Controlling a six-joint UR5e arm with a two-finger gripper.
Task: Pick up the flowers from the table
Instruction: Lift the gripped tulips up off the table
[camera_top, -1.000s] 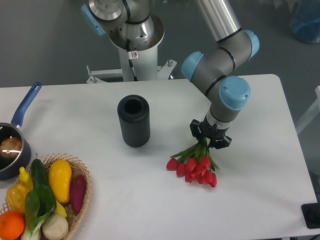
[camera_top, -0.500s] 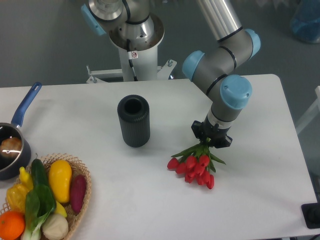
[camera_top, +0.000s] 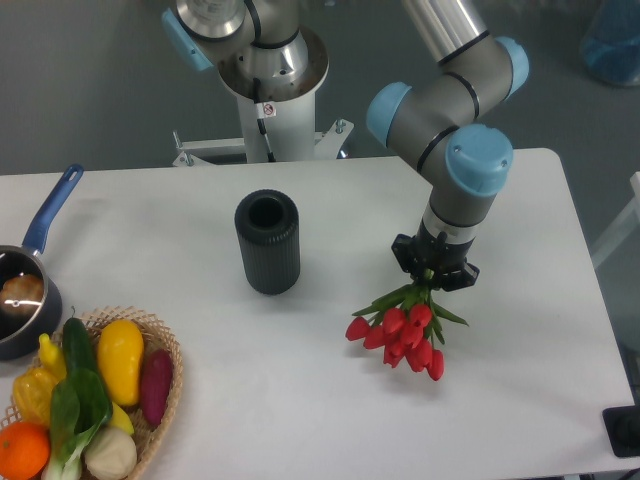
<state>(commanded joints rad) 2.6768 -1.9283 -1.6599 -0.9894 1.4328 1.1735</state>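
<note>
Your pincer (camera_top: 434, 274) is clamped on the thin green stems of one bunch of flowers (camera_top: 404, 331), whose glossy red closed buds, about seven, hang just below it over the smooth white bench (camera_top: 300, 400). Off to its left in the view stands one ribbed black cylinder (camera_top: 267, 242).

Bare table (camera_top: 520, 330) around the flowers (camera_top: 405, 330), black cylinder (camera_top: 267, 242) well left in the view

A black ribbed cylinder (camera_top: 267, 242) stands upright; a pan (camera_top: 22, 290) and vegetable basket (camera_top: 95, 396) are seen at left.
</note>
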